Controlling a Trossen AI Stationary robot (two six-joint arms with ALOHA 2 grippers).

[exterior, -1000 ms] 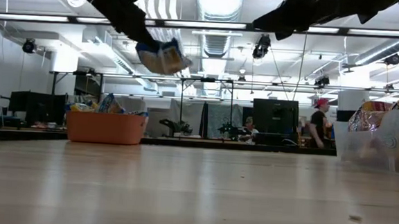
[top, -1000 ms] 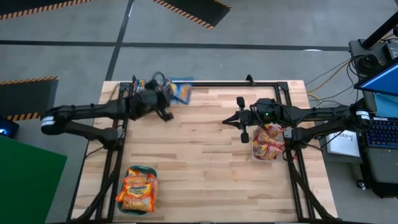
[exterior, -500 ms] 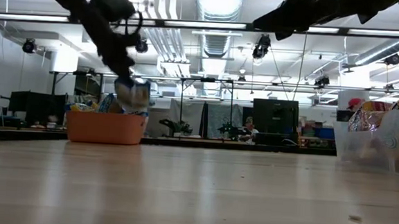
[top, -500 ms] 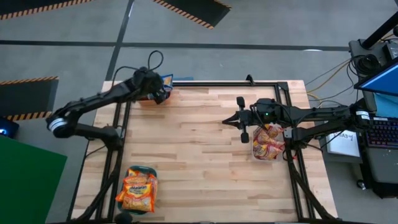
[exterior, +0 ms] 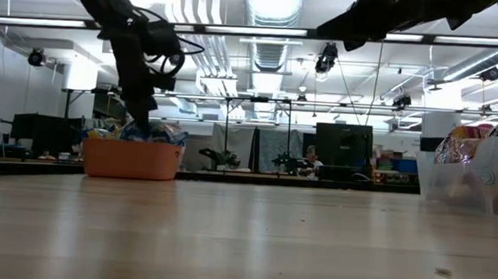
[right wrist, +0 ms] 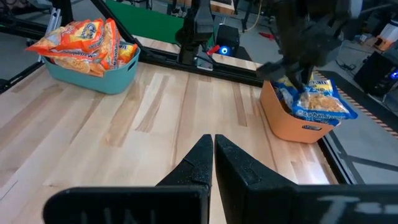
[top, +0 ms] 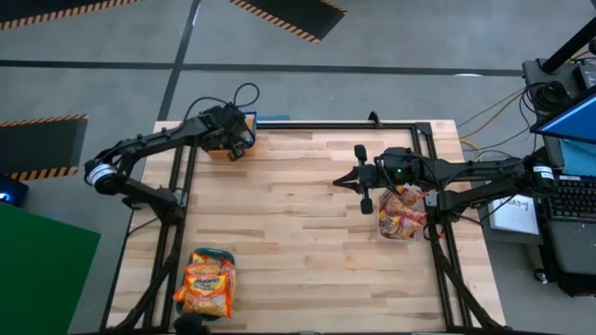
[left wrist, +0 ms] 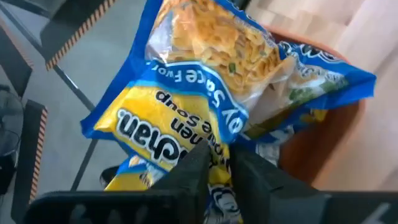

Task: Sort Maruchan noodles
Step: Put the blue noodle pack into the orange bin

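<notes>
A blue-and-yellow Maruchan noodle packet (left wrist: 205, 93) sits at the top of the orange bin (right wrist: 298, 123) at the table's far left corner, over other blue packets. My left gripper (top: 235, 147) stands over that bin, slanting down, shut on the packet. My right gripper (top: 361, 179) hangs shut over the middle right of the table and touches nothing. Orange packets (top: 207, 282) fill a teal bin at the near left. Red packets (top: 402, 210) fill a clear bin beside my right gripper. My left gripper pinches the packet's yellow end (left wrist: 219, 182) between its two fingers, coming from above and slanting down toward the far left corner. The packet spreads out below the fingers, tilted, and its lower part (right wrist: 326, 106) rests on the packets in the orange bin.
The teal bin (right wrist: 93, 78) stands near the table's front left edge and the clear bin (exterior: 481, 175) at the right edge. Bare wooden tabletop (top: 298, 233) lies between them. A black frame rail (top: 335, 125) runs along the far edge.
My left gripper has swung toward the table's far left corner and sunk, tipping its fingers steeply down. The blue-and-yellow packet went with it, from hanging high above the table to lying in the top of the orange bin.
</notes>
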